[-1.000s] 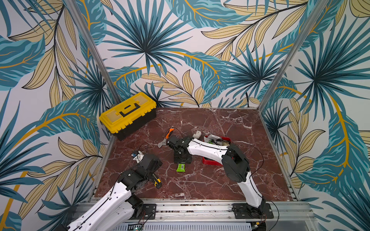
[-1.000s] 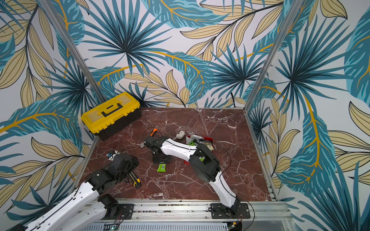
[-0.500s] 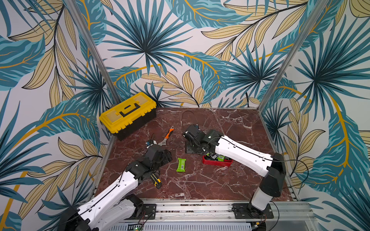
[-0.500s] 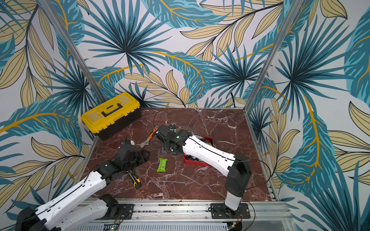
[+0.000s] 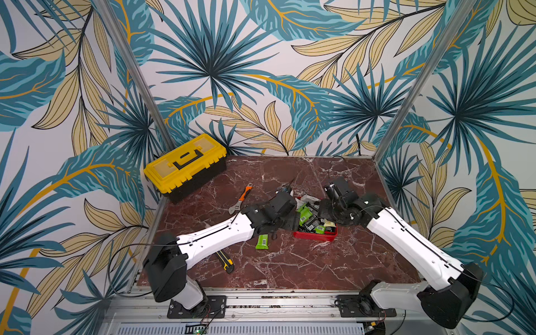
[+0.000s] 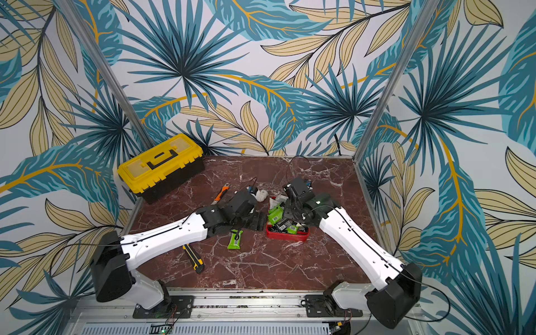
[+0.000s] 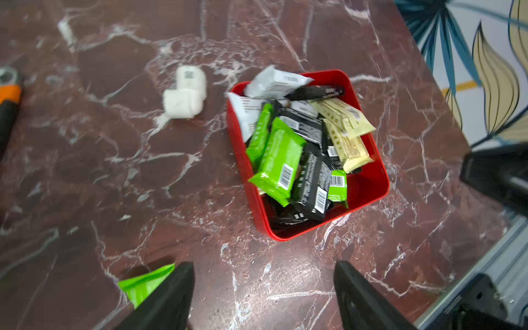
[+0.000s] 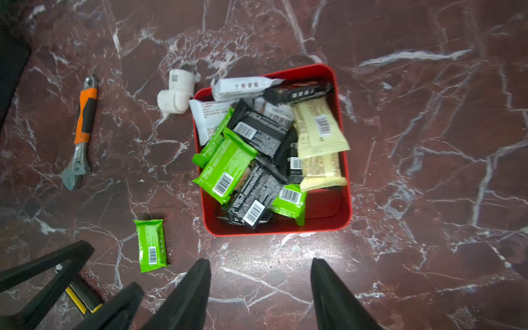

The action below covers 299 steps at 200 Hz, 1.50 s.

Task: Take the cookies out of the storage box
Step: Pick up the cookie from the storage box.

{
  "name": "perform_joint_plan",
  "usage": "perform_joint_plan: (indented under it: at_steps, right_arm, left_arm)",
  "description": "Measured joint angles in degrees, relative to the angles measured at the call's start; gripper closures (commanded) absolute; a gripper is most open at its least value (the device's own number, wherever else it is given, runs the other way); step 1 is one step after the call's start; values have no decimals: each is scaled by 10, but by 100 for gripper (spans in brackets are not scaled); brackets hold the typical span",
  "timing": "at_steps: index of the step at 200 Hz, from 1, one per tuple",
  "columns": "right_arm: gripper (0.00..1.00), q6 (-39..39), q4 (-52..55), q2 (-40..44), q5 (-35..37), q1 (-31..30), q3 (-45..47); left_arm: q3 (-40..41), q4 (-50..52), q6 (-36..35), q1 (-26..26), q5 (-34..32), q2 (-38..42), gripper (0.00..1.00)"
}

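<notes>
The marble (image 5: 304,266) in the lower middle of a top view lies bare. Left of the red box (image 5: 314,236), a green packet (image 5: 262,242), wrench (image 5: 242,198) and knife (image 5: 224,261) clutter the way; the toolbox (image 5: 185,164) blocks the upper left.

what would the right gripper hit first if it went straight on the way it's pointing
Probably the near wall of the red storage box, or the cookies piled behind it; only bare marble lies before the open right gripper. Depth is unclear.
</notes>
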<state>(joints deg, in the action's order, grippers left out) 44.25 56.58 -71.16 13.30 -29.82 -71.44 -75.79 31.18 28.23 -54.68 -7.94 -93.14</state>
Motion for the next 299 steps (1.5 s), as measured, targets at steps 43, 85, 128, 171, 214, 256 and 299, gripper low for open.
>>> perform_joint_plan:
  at_steps: [43,85,128,171,214,256,299]
  right_arm:
    - [39,-1,20,93,24,63,54]
    - [40,-1,34,169,39,120,94]
    - [40,5,47,209,64,154,104]
    - [41,18,61,216,81,160,106]
    - [41,18,72,212,94,160,106]
    - [41,18,80,191,94,160,106]
    - [41,18,81,190,94,160,103]
  left_arm:
    - [-146,91,-139,-38,7,-127,13]
    - [-292,214,-202,-42,-2,-240,14]
    - [-458,321,-224,-42,3,-348,18]
    - [-573,407,-221,-42,5,-423,20]
    - [-574,427,-207,-42,7,-439,23]
    - [-574,417,-209,-42,7,-451,28]
    - [-574,390,-217,-42,7,-458,35]
